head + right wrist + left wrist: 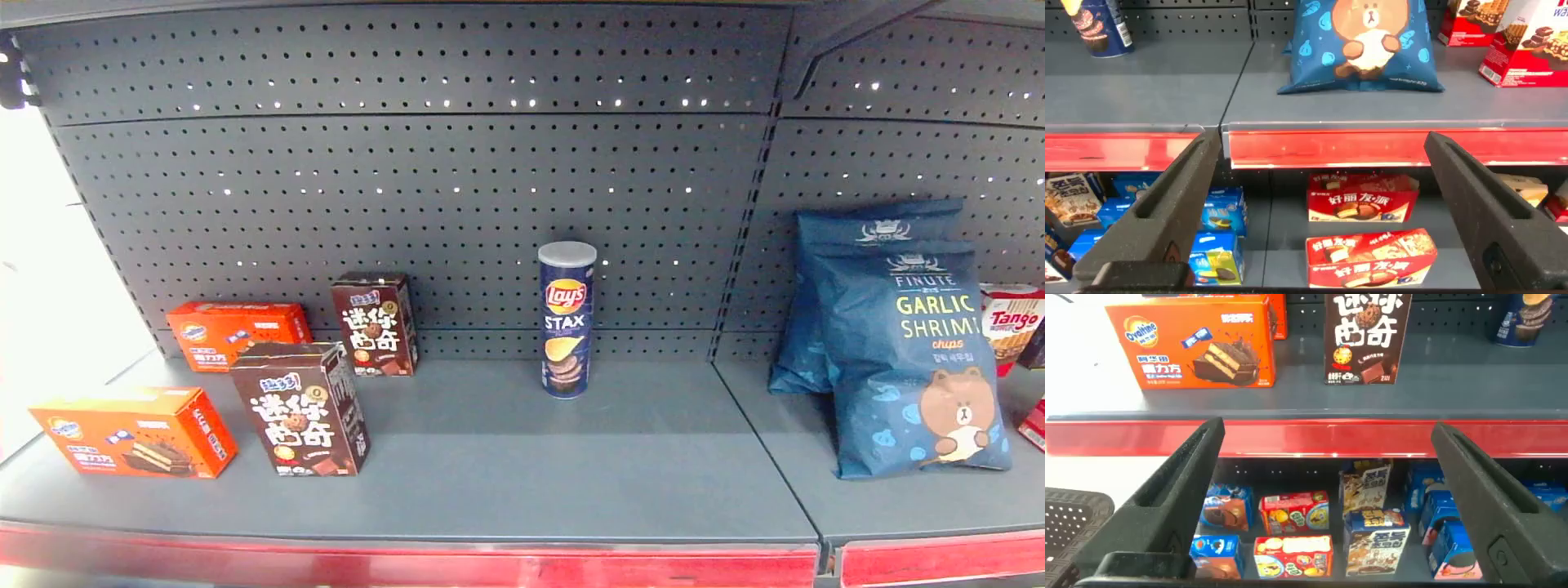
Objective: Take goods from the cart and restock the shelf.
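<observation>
The left claw (pixel 1327 429) has two matt black fingers (pixel 1167 502). They are long wedge-shaped bars, broad at the root and narrowing to blunt, squared tips, with a grainy, foam-like surface. The right claw (pixel 1323 137) is built the same way: its fingers (pixel 1490 204) are dark charcoal, each with a flat upper ridge and sloping side faces, and a straight black base bar (pixel 1135 269) runs across the root of one of them.
</observation>
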Motion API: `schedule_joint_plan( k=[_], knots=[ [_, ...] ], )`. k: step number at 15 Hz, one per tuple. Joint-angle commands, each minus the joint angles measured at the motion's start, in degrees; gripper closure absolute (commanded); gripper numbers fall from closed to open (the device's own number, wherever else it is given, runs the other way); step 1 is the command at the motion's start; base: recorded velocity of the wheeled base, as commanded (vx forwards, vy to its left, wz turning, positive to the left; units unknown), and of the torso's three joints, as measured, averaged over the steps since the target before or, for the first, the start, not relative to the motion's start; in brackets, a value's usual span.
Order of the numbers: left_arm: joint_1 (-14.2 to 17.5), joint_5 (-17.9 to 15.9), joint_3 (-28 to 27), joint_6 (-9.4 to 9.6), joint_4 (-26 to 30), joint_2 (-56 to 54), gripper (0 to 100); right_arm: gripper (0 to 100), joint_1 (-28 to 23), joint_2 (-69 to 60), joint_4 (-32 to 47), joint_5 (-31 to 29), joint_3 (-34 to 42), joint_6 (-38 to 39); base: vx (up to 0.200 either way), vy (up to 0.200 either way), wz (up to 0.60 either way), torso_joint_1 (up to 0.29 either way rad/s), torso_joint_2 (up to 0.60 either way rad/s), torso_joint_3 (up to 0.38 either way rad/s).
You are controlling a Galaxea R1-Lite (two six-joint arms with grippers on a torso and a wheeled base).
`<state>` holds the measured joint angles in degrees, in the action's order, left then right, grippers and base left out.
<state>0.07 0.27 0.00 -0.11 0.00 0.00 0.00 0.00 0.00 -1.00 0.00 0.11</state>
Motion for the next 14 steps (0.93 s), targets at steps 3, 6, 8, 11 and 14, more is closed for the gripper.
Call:
schedule_joint_plan(
  k=[3, 6, 8, 11, 14],
  knots=[
    [0.0, 0.0, 0.0, 0.02, 0.0, 0.1, 0, 0, 0.0, 0.1, 0.0, -0.1, 0.0, -0.1, 0.000, 0.000, 0.60, -0.002, 0.00, 0.001],
    [0.0, 0.0, 0.0, 0.02, 0.0, 0.0, 0, 0, 0.0, 0.1, 0.1, -0.1, 0.0, 0.0, 0.000, 0.000, 0.60, 0.012, 0.00, 0.001],
    [0.0, 0.0, 0.0, 0.02, 0.0, 0.0, 0, 0, 0.0, 0.1, 0.1, -0.1, 0.0, 0.0, 0.000, 0.000, 0.60, 0.005, 0.00, 0.002],
    [0.0, -0.1, 0.0, 0.11, 0.0, 0.0, 0, 0, 0.0, 0.1, 0.1, -0.1, 0.0, 0.0, 0.000, 0.000, 0.60, 0.002, 0.00, 0.002],
    [0.0, 0.0, 0.0, 0.11, 0.0, 0.0, 0, 0, 0.0, 0.1, 0.1, -0.1, 0.0, 0.0, 0.000, 0.000, 0.60, 0.004, 0.01, 0.004]
  ],
)
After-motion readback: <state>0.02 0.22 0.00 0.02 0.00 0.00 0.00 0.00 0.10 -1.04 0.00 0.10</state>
